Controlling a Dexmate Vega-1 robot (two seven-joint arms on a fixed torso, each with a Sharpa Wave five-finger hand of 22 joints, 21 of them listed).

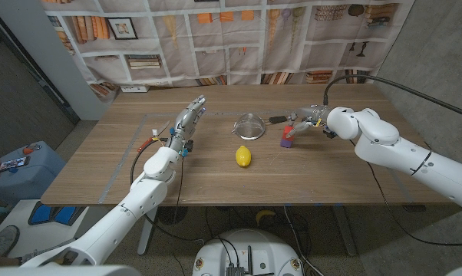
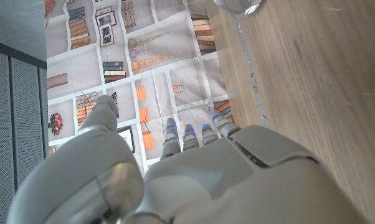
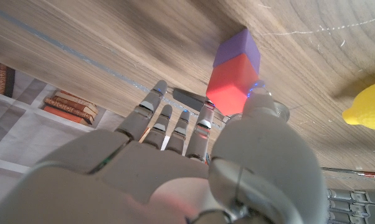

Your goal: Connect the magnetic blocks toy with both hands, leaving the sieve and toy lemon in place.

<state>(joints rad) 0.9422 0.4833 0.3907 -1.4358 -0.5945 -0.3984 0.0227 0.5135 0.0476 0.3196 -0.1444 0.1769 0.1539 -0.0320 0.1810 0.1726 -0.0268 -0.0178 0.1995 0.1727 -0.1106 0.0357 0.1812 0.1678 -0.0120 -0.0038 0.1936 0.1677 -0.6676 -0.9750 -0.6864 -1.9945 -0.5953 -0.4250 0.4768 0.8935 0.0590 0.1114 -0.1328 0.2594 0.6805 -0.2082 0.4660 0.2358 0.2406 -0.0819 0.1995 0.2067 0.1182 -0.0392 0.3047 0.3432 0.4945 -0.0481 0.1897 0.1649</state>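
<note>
Nearest in the head view, a toy lemon [image 1: 244, 156] lies on the wooden table [image 1: 216, 184] in front of the sieve [image 1: 249, 124], the left hand [image 1: 186, 123] held over the boards with its fingers straight and apart, holding nothing, and the right hand [image 1: 304, 123] pinching the magnetic blocks [image 1: 287, 138] just right of the sieve. Left wrist view: the left hand's palm side, fingers extended beside the table edge. Right wrist view: right hand [image 3: 194, 162] with thumb against the red block, purple joined to it [image 3: 234, 71], lemon nearby.

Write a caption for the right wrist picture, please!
The right robot hand holds joined red and purple magnetic blocks above the wooden table, with a toy lemon nearby.
</note>
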